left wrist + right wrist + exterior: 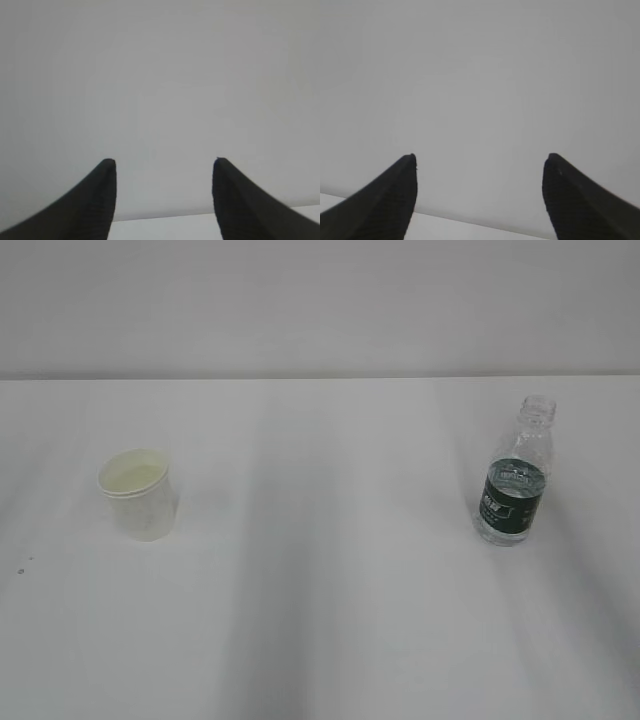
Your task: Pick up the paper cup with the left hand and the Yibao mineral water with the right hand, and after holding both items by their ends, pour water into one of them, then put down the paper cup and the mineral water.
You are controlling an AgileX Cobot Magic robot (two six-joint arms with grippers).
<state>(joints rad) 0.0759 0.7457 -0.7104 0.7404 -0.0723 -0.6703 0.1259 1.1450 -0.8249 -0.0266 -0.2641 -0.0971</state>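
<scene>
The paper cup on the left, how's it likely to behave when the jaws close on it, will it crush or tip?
The paper cup looks thin-walled with an open top, so it would probably dent under a hard squeeze. It seems light, with no clear liquid visible inside, so a nudge could slide or tip it. Its tapered sides might let it slip downward in a loose grip.

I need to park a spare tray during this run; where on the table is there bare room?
The table is bare between the paper cup and the Yibao mineral water, and across the front below both. Nowhere is crowded; neither arm shows there.
</scene>
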